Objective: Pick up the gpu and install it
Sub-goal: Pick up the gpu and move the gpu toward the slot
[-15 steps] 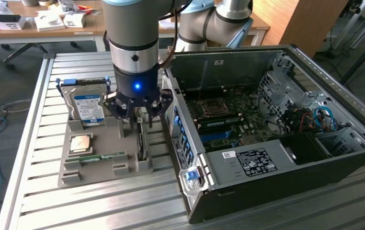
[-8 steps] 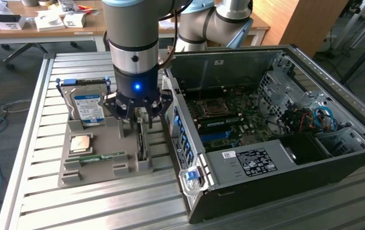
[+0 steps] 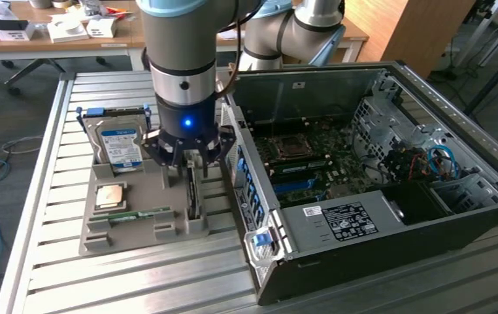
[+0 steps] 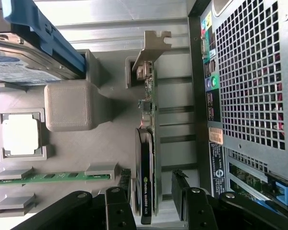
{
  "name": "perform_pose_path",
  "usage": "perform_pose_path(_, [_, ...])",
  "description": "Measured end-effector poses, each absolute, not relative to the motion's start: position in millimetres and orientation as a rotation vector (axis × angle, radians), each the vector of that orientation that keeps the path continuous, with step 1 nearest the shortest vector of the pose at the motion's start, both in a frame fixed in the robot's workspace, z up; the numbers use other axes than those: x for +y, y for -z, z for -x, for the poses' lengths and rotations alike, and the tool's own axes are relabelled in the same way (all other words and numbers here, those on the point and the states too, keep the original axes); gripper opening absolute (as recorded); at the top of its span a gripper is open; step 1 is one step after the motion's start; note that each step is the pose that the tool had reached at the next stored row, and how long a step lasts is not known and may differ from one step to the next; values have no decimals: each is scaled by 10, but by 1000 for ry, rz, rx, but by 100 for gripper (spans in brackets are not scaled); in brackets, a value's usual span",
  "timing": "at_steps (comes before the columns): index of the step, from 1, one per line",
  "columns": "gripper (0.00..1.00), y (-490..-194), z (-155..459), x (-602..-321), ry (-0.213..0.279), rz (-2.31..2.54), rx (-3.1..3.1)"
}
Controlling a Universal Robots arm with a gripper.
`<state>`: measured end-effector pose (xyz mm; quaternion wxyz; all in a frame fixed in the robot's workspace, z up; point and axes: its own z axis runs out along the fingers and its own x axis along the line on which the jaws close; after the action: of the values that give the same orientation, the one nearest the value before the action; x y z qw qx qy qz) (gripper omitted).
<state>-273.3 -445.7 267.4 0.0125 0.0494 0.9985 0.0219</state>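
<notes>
Straddling upright gpu edge, gripper open; computer case seemingly near.

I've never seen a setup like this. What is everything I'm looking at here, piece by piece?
gpu: one, green board with black fan and silver bracket, standing on edge in the tray
hard drive: one, silver and blue, upright in the tray
processor chip: one, silver, flat in a tray pocket
memory stick: one, green, on its long edge in tray slots
tray: one, grey, on the table
computer case: one, black and grey, side open, exterior view's right
table: one, slatted metal
desk: one, wooden, cluttered, background
robot arm: one, silver-grey, above the tray
gripper: one, black, open, straddling the gpu
</notes>
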Motion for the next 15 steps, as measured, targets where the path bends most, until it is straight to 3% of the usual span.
perform_pose_path(15, [47, -2489, 2733, -4457, -68, -154, 3112])
